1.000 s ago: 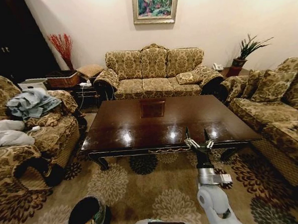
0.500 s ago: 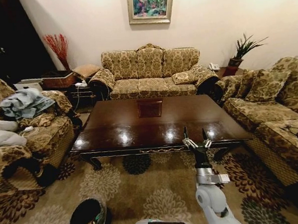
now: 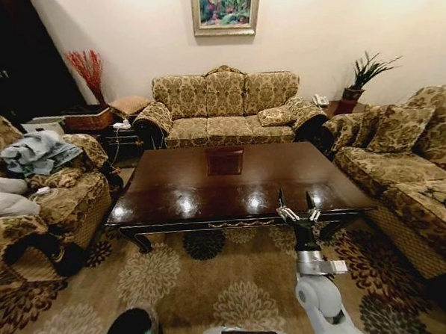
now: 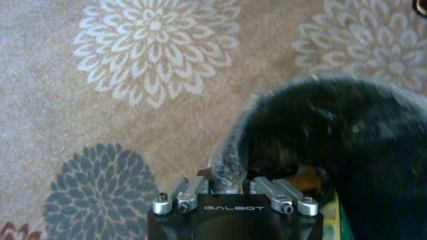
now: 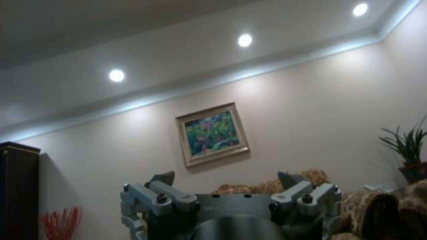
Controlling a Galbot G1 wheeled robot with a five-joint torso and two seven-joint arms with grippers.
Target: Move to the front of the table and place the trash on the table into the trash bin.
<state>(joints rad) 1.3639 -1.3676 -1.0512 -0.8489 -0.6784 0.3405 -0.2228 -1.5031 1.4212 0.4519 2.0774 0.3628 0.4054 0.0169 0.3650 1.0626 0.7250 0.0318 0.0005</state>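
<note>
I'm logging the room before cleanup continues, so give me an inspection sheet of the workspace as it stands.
Surface: the table, glossy dark wood, bare on top; no trash seen on it.
Job's things: the trash bin, black with a clear liner, over the carpet at the left gripper.
Clutter: clothes heaped on the left armchair.
Grippers: left gripper opening at the trash bin's rim; right gripper open, raised by the table's near edge.
Cables: white cord at the side table left of the sofa.
Surroundings: sofa behind the table, painting on the wall, floral carpet.

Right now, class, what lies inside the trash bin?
The left tool is opening at the trash bin's rim. Inside, something orange and green shows near that rim; the rest is dark and hidden.
</note>
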